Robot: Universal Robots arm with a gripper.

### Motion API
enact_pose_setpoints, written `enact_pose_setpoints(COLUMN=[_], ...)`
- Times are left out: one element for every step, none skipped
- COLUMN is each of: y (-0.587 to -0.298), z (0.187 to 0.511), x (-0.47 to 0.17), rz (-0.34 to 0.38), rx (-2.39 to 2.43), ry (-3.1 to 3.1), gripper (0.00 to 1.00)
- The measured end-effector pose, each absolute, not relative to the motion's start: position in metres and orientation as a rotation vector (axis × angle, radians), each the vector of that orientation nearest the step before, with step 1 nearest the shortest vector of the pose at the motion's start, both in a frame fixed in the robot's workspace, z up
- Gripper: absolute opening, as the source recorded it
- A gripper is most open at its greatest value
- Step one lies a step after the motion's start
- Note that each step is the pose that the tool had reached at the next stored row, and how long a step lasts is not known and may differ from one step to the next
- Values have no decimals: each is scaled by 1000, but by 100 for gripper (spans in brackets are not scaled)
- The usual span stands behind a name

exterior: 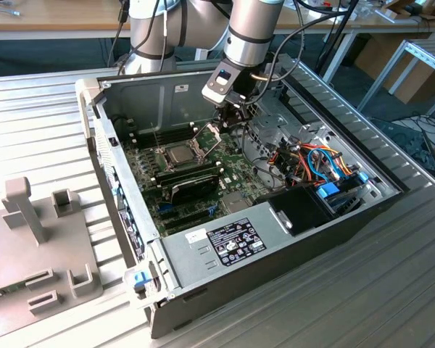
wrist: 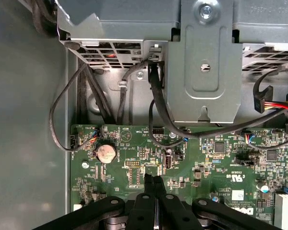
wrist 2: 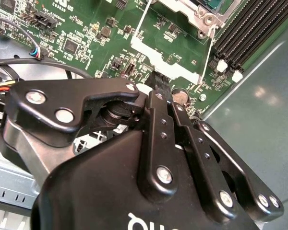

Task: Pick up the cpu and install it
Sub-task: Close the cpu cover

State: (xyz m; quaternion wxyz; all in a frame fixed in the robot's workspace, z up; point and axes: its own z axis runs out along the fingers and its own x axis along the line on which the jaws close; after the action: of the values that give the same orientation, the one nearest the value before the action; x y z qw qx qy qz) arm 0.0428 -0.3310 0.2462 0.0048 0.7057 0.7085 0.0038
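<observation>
**Exterior view:** We see the gripper (exterior: 232, 117) hanging low inside the open computer case (exterior: 167, 90). It is just beside the raised socket frame (exterior: 210, 134). The cpu (exterior: 181, 154) lies flat in its socket on the green motherboard (exterior: 235, 174), toward the exterior view's left of the gripper and a little nearer the camera. Being square, it offers no long axis to line up on. The case also holds a black oblong module (exterior: 192, 190) and a bundle of coloured cables (exterior: 319, 163). A grey fixture (exterior: 43, 239) stands on the table outside it.

**Second wrist view:** We look past the black linkage of the gripper (wrist 2: 159, 91) to the socket frame (wrist 2: 168, 60), tilted up off the board. The fingertips sit very close under its edge (we cannot tell whether they touch it).

**First wrist view:** The gripper (wrist: 153, 181) shows its two fingers pressed together with nothing visible between them. They are poised over the motherboard (wrist: 221, 163) near a coin battery (wrist: 105, 152). A metal drive cage (wrist: 201, 72) and black cables (wrist: 158, 110) lie beyond.
</observation>
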Motion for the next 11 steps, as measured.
enact_pose_setpoints(y=[-331,-331,-331,-331,-331,-331,-331,-331,-331,-331,-331], z=[246,246,246,246,246,246,246,246,246,246,247], x=[43,43,43,42,42,41,41,40,39,38,37], rz=[12,12,12,12,12,12,12,13,13,14,16], rx=[2210,2210,2210,2211,2211,2210,2210,2210,2210,2209,2208], ry=[2219,2219,2219,2219,2219,2219,2219,2218,2218,2218,2217], gripper=[11,11,11,11,11,11,11,11,11,11,11])
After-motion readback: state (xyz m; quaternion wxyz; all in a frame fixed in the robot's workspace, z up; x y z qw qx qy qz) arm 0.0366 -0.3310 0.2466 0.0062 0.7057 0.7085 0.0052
